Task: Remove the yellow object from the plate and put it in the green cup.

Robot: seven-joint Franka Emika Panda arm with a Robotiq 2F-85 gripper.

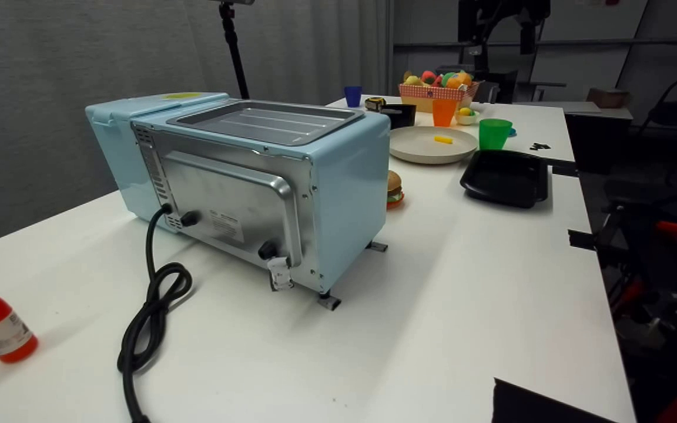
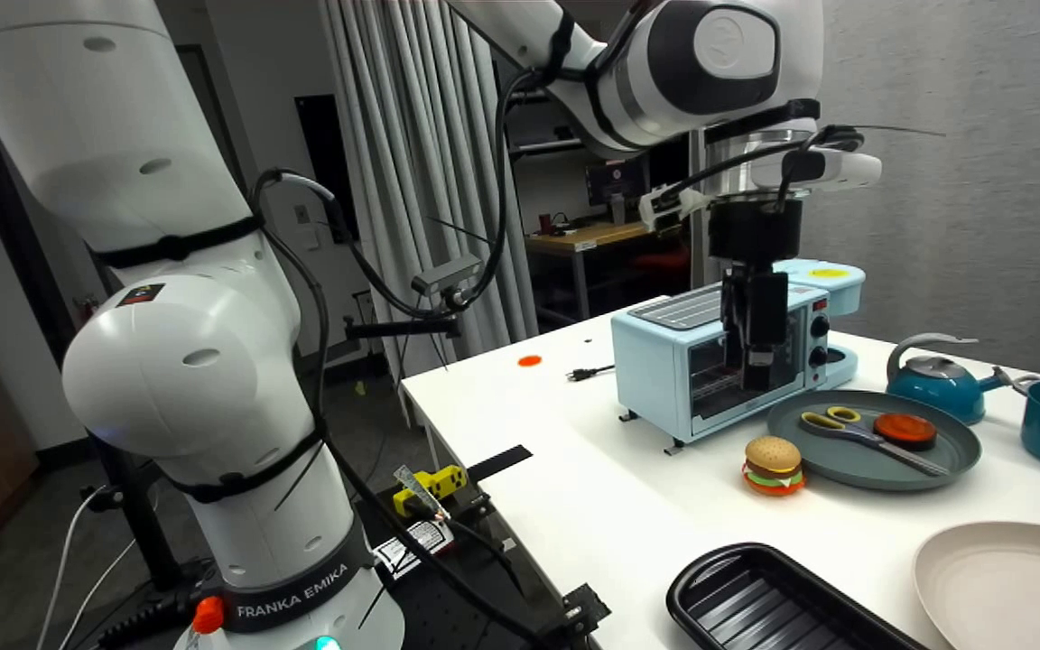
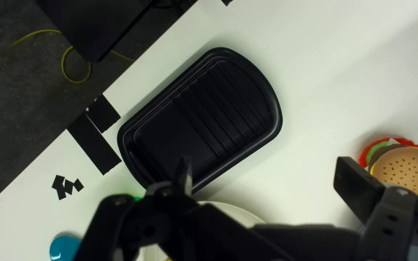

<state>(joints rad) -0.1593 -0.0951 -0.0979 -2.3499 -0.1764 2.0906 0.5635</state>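
The yellow object (image 1: 443,140), a small low piece, lies on the round whitish plate (image 1: 415,154) in an exterior view. The green cup (image 1: 493,134) stands upright beside the plate. In an exterior view the plate (image 2: 1007,587) is cut by the frame edge; cup and yellow object are out of view there. My gripper (image 2: 755,370) hangs high above the table before the toaster oven. In the wrist view my gripper (image 3: 269,177) is open and empty, its fingers wide apart. They mostly hide the plate (image 3: 234,212) and cup (image 3: 137,198); a yellow bit (image 3: 168,259) shows at the bottom edge.
A black tray (image 3: 201,116) lies beside the plate, with a toy burger (image 2: 774,465) nearby. A grey plate (image 2: 899,478) holds scissors and a red disc. The blue toaster oven (image 2: 664,370) stands behind. An orange cup (image 1: 443,111) and fruit basket (image 1: 421,97) stand beyond the plate.
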